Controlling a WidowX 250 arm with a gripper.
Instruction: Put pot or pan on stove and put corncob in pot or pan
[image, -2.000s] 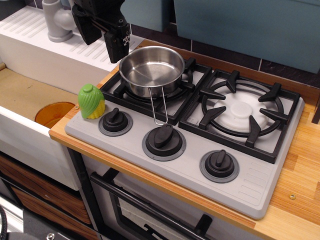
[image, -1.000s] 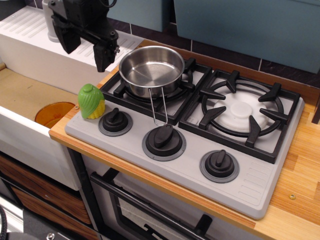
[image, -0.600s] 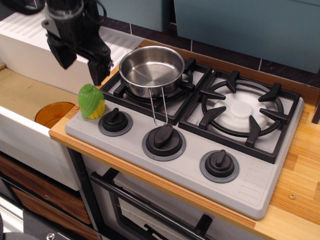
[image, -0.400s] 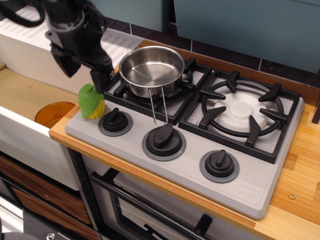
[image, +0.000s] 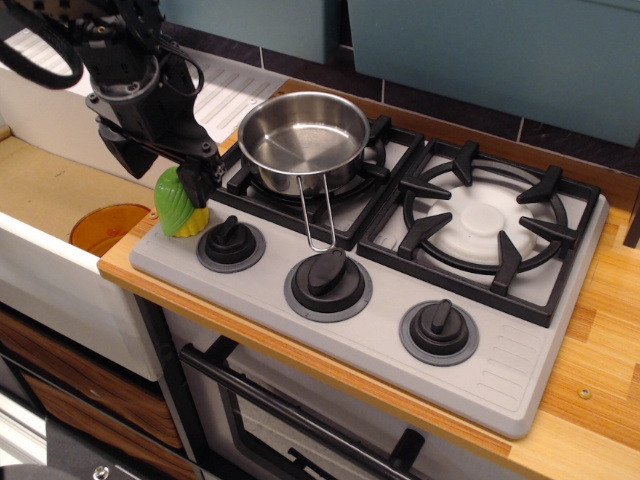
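The shiny steel pan stands empty on the left grate of the grey stove, its wire handle pointing toward the front knobs. The green corncob stands upright on the stove's front left corner, yellow kernels at its base. My black gripper is open and comes down over the corncob from behind. One finger is at the corncob's right top and hides part of it; the other is off to its left. I cannot tell whether the fingers touch it.
Three black knobs line the stove's front. The right burner is bare. A sink with an orange bowl in it lies left of the wooden counter, with a white draining board behind. An oven door handle is below.
The gripper has moved left and down from behind the pan to just over the corncob, staying open. The pan and the corncob have not moved.
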